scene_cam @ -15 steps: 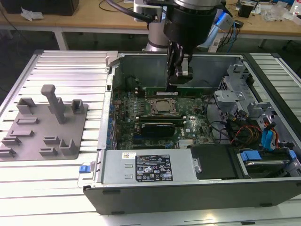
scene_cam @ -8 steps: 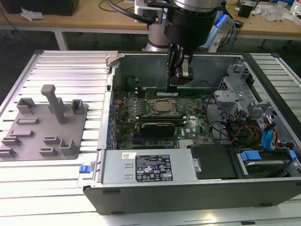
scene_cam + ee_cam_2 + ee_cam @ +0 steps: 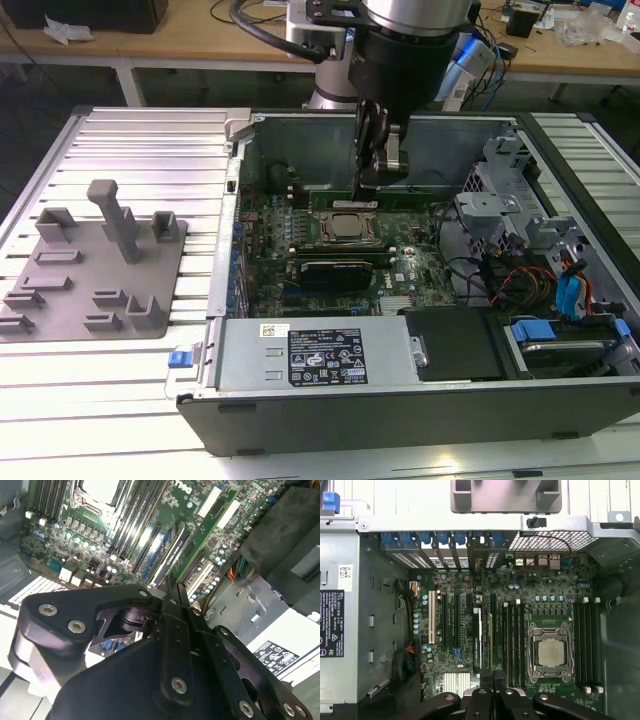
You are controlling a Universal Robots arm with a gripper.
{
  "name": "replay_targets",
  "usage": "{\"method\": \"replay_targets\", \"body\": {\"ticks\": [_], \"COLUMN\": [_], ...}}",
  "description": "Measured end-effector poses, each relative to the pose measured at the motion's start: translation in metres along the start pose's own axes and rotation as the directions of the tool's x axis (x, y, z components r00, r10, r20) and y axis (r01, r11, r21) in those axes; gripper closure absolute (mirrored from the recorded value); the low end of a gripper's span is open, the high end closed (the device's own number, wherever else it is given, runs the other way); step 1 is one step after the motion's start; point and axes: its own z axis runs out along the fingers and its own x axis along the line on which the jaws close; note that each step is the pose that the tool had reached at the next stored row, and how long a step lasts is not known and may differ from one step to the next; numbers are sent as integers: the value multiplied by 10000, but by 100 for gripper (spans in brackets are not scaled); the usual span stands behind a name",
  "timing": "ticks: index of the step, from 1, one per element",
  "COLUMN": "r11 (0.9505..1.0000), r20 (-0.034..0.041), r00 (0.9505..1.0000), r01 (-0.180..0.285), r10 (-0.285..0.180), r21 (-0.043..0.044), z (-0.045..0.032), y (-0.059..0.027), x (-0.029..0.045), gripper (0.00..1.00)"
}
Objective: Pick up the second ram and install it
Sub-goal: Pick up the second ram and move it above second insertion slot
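Note:
My gripper [image 3: 368, 186] hangs inside the open computer case [image 3: 232, 300], just beyond the processor socket [image 3: 345, 227]. In both wrist views its fingers [image 3: 172, 587] [image 3: 493, 679] are pressed together with a thin green strip between them. This long thin green strip [image 3: 415, 187], which looks like the ram standing on edge, runs along the memory slots beyond the socket. The gripper's tips sit near that strip's middle and hold it. The slots [image 3: 586, 645] beside the socket [image 3: 551, 652] look dark, and I cannot make out a stick in them there.
A black expansion card [image 3: 335, 268] stands on the board in front of the socket. The grey fixture [image 3: 90, 265] with upright blocks lies at the exterior view's left. The power supply [image 3: 320, 350] is in front, and drive bays with cables [image 3: 560, 290] are at the right.

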Motion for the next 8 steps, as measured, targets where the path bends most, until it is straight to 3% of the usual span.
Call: {"method": "replay_targets", "body": {"ticks": [6, 8], "r11": [10000, 10000], "r20": [7, 9], "r00": [10000, 10000], "r01": [0, 1], "r10": [0, -1], "r21": [4, 46], "z": [104, 136], "y": [4, 11], "x": [-148, -171], "gripper": [91, 91]}}
